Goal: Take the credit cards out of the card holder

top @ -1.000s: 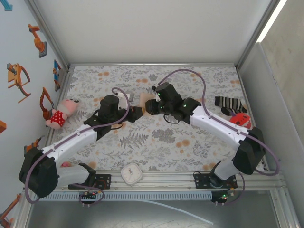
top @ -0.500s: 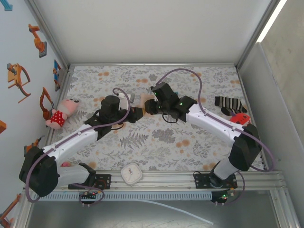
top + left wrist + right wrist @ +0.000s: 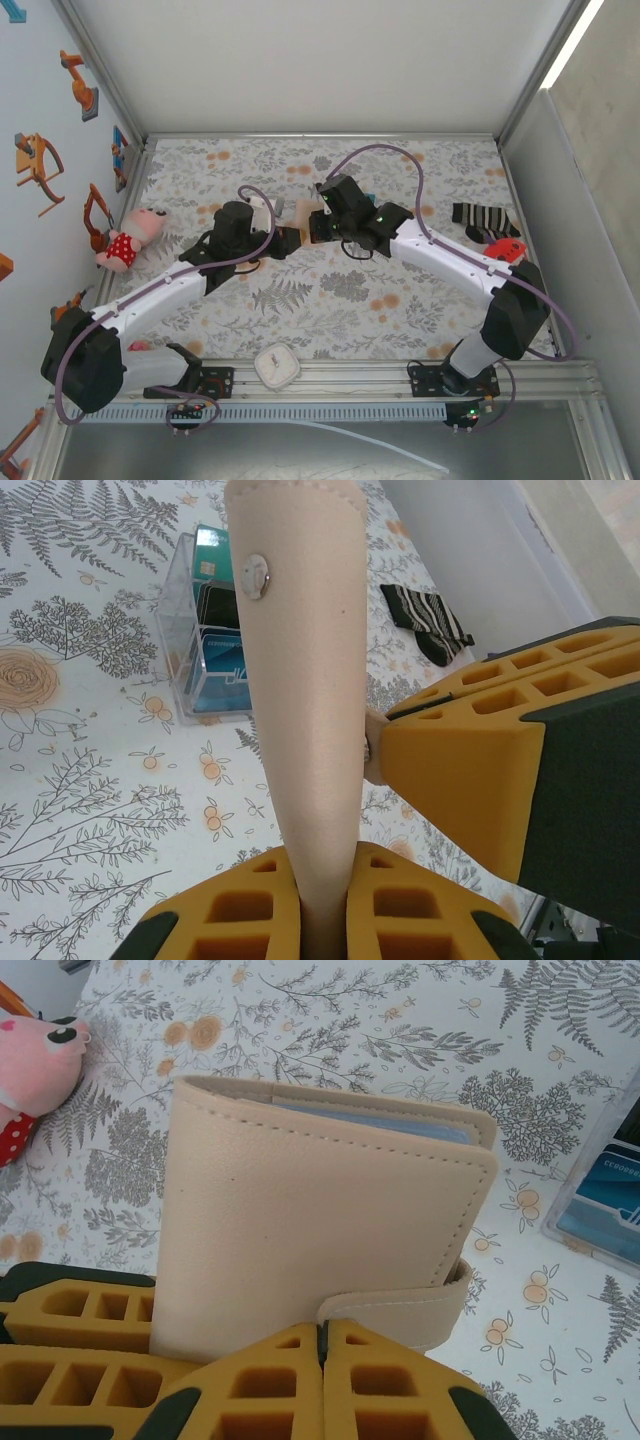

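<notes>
**Tools and holder.** The left tool [image 3: 320, 880] pinches one edge of the tan card holder [image 3: 310, 1210]. The right tool [image 3: 322, 1345], fingers pressed together, pinches the holder's closure strap. The holder stands upright between the 2 tools over the middle of the surface [image 3: 330, 300]. It is closed, with blue-grey lining showing along one edge.

**Likely faults.** The thin strap may slip from the right tool. A pull on the snap may also drag the holder out of the left pinch and drop it.

**Surface.** Floral cloth carries a white object [image 3: 277, 365] at the near rail, a clear box of cards [image 3: 215, 630] near the holder, a pink plush [image 3: 130, 238] at left and a striped sock [image 3: 480, 215] at right. White panels close the far side.
</notes>
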Tool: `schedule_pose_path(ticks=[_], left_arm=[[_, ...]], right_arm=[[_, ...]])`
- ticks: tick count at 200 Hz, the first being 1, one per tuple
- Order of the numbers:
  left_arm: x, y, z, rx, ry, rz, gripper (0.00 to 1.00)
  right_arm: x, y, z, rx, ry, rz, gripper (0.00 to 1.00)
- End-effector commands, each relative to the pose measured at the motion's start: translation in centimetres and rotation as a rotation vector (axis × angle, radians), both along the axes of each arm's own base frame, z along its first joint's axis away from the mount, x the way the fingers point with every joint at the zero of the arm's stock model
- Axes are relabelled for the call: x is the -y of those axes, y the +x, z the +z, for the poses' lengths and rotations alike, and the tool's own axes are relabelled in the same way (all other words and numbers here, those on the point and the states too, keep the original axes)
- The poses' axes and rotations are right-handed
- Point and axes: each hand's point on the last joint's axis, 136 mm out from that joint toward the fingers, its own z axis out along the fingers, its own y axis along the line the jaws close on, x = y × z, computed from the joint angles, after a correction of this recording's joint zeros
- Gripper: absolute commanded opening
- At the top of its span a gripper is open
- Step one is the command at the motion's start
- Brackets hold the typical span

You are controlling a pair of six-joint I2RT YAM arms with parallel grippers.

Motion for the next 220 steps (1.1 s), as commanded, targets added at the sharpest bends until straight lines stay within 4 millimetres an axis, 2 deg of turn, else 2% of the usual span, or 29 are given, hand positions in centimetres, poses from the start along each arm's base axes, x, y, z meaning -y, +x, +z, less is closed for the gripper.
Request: schedule_pose_path(ticks=[1, 58, 118, 220], left_arm=[[1.0, 0.0, 2.5, 0.071, -0.046, -0.04, 0.02], [1.0, 0.0, 2.8, 0.079, -0.049, -0.042, 0.0], [0.7, -0.2, 2.9, 0.085, -0.047, -0.041, 0.0], [0.6, -0.3, 3.4, 0.096, -0.048, -0.038, 0.0]], right_arm=[[0.6, 0.5, 0.5, 0.024, -0.017, -0.033, 0.0], [1.0, 0.5, -0.1, 0.02, -0.038, -0.045, 0.0], [2.4, 0.7, 0.0, 0.041, -0.081, -0.083, 0.0], [3.6, 0.8, 0.3, 0.042, -0.091, -0.108, 0.0]])
